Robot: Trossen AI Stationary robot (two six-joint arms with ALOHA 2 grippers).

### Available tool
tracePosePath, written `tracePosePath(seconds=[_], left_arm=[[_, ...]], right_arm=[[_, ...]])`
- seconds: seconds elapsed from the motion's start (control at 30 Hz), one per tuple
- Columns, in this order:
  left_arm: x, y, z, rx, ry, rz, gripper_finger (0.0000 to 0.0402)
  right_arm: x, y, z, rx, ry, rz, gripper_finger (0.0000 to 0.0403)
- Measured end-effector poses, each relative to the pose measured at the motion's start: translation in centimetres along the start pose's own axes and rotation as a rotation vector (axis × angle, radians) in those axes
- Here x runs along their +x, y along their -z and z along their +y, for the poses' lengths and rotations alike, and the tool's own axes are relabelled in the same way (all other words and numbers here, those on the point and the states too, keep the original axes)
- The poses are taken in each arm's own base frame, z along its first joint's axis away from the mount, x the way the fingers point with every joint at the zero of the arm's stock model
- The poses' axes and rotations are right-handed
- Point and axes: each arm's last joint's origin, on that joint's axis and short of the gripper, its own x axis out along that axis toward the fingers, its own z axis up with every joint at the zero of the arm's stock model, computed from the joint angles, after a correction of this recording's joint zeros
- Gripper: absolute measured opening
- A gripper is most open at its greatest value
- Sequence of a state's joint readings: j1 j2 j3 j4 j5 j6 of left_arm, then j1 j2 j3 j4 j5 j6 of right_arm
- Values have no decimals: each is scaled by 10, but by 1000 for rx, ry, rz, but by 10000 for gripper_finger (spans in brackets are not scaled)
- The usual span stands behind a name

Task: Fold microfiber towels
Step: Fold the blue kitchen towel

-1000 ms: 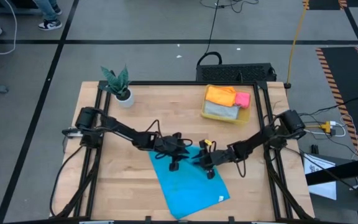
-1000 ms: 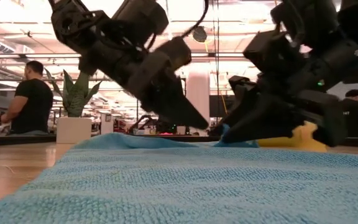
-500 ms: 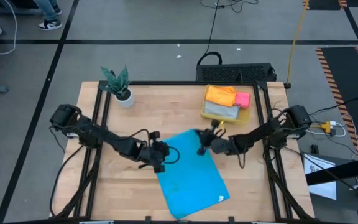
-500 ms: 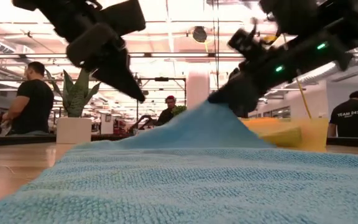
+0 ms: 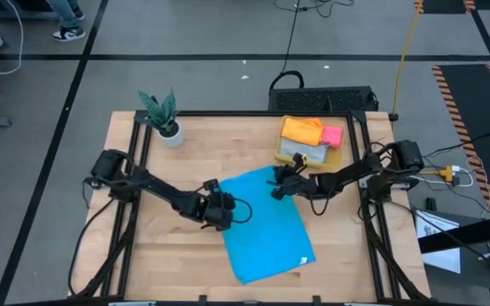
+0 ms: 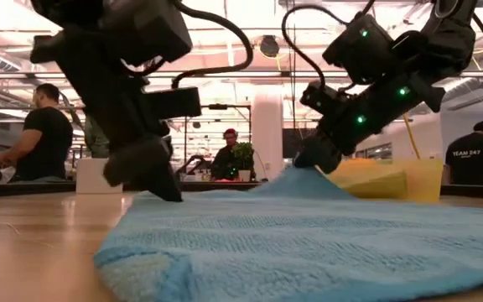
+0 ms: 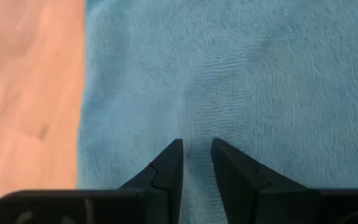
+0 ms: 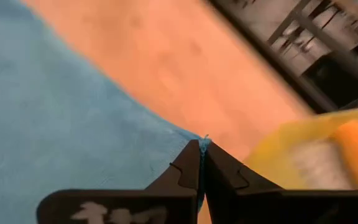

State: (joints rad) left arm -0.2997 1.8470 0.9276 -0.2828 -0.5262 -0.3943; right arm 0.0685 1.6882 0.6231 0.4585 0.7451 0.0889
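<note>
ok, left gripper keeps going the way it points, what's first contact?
The blue towel. The left gripper points down at it near its edge, fingers slightly apart; the table lies underneath. How close the tips already are is unclear.

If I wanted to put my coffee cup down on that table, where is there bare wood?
Bare wood lies between the potted plant and the yellow bin, and in the near left part of the table. The middle is crowded: the blue towel, the left gripper on it, the right gripper pinching its corner.
</note>
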Motion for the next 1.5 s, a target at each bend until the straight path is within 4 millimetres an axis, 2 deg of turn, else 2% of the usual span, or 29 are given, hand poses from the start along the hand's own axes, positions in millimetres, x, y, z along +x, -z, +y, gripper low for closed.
tracePosePath(seconds=[0.13,0.27,0.37,0.43,0.5,0.57,0.67,0.77,0.9,0.97,1.07,1.17,1.27,1.5], left_arm=[[9,3,2,8,-23,36,92],[8,1,7,45,-24,44,92],[5,0,10,71,-23,48,92],[2,1,14,83,-44,58,92],[-1,1,18,87,-59,62,92],[-6,2,21,82,-68,74,92],[-9,-1,23,55,-66,51,92],[-9,-4,21,32,-28,36,92],[-10,-9,13,-8,72,-6,92],[-10,-12,10,-44,102,-56,92],[-9,-12,8,-74,129,-101,92],[-5,-7,11,-63,129,-121,92],[3,-1,19,-58,106,-117,92],[19,-2,43,-68,61,-165,92]], right_arm=[[0,6,-1,-24,-6,49,4],[1,5,-1,-53,-6,40,15],[2,5,-3,-55,7,44,44],[2,5,-7,-71,85,48,71],[-5,2,-11,-104,169,50,96],[-17,-4,-12,-111,175,30,118],[-38,-14,-9,-78,66,-16,139],[-58,-16,2,-43,-213,-38,144],[-76,5,21,-50,-578,36,132],[-82,19,33,-60,-692,58,119],[-92,43,45,-96,-771,82,97],[-99,60,50,-85,-777,100,72],[-106,67,56,-63,-738,94,47],[-115,69,77,20,-701,103,3]])
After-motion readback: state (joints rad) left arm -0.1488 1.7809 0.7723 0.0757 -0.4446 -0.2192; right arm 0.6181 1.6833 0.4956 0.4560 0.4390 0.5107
